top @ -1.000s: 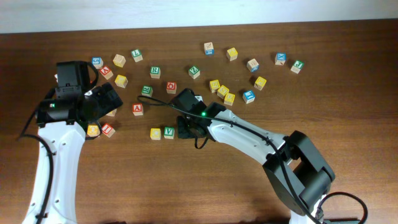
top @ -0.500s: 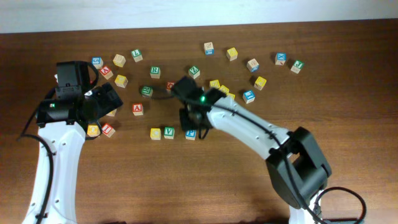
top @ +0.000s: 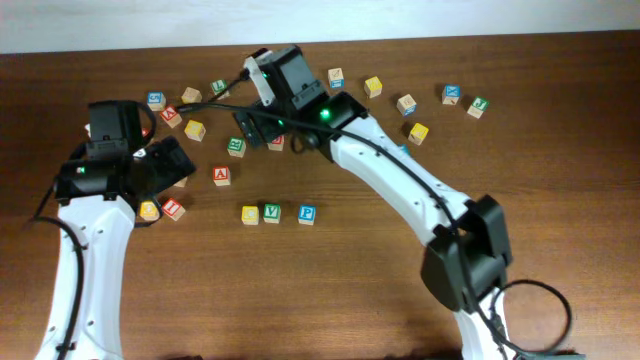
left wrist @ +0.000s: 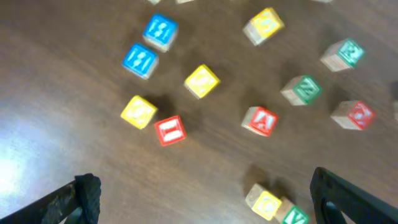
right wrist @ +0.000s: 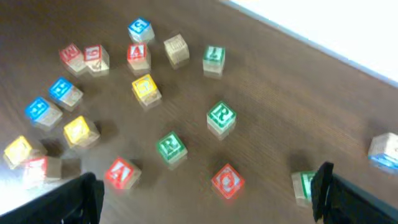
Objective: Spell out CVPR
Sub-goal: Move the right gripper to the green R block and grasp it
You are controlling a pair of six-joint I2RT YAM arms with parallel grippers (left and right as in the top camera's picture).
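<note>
Yellow cube (top: 250, 214) — letter illegible overhead

we log tabletop (top: 560, 200) dark brown, streaked wood grain. yellow cube (top: 250, 214), green v cube (top: 272, 213), blue p cube (top: 307, 213): pale wood sides. green r cube (right wrist: 221, 116): green face, pale edges. red a cube (top: 221, 175): white letter on red face. we see right arm (top: 400, 185) white, black joints, green light; left arm (top: 85, 270) same white.
</note>
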